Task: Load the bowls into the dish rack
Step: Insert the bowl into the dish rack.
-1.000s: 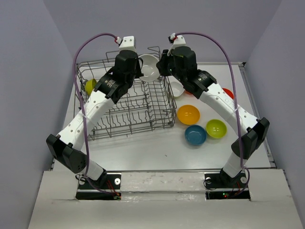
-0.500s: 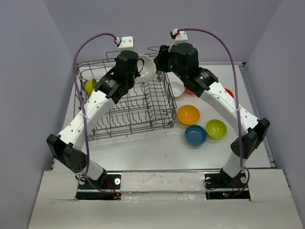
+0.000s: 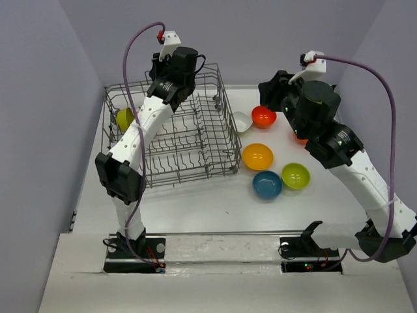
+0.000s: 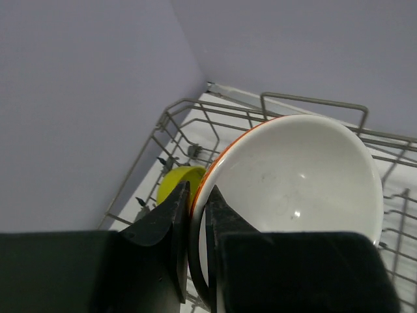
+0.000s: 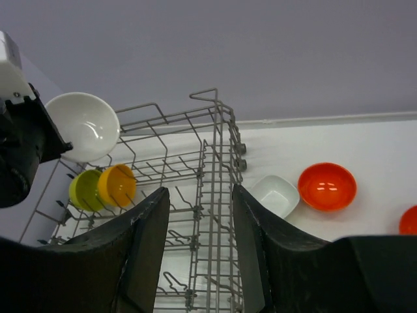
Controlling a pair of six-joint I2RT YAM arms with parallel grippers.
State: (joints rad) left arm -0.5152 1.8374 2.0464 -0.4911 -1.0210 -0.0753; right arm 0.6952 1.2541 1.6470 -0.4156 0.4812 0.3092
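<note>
Bowl [image 4: 293, 189] rim between left jaws

Open room lies on the table [image 3: 195, 208] in front of the dish rack [image 3: 195, 173]. Its tall wire walls block the left side. Bowls [image 3: 257, 156] crowd the right.

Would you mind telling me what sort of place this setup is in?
Probably a robotics lab test cell, not a real kitchen: plain lavender walls box in a white table, where a wire dish rack and coloured bowls are staged.
</note>
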